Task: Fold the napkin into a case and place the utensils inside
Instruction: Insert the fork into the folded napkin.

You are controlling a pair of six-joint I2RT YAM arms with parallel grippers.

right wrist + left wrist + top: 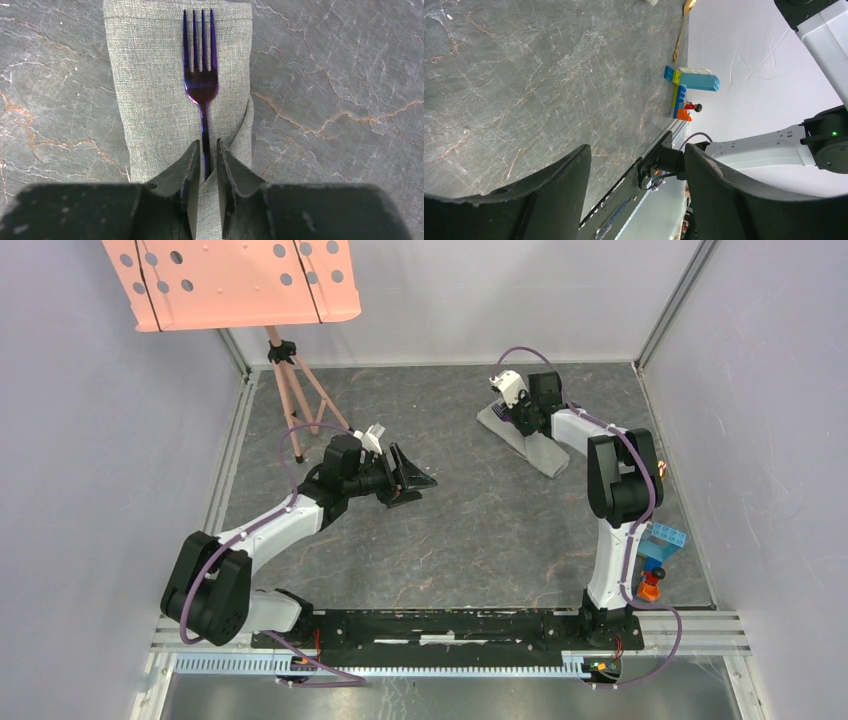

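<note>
The grey napkin (150, 100) lies folded into a narrow case (528, 443) at the back right of the table. A purple fork (201, 80) rests on it, tines away from the wrist camera. Its handle runs down into a diagonal fold of the cloth. My right gripper (207, 145) stands low over the case, its jaws a narrow gap apart on either side of the handle, with slivers of cloth showing on both sides. In the top view the right gripper (510, 405) covers the case's far end. My left gripper (405, 480) hovers open and empty over bare table at centre left; its fingers (559, 185) frame the table's near edge.
Colourful toy blocks (660, 545) stand by the right arm's base at the table's right edge, also seen as blocks (691, 82) in the left wrist view. A salmon-pink perforated panel (235, 280) on a tripod (290, 380) stands at the back left. Walls enclose three sides.
</note>
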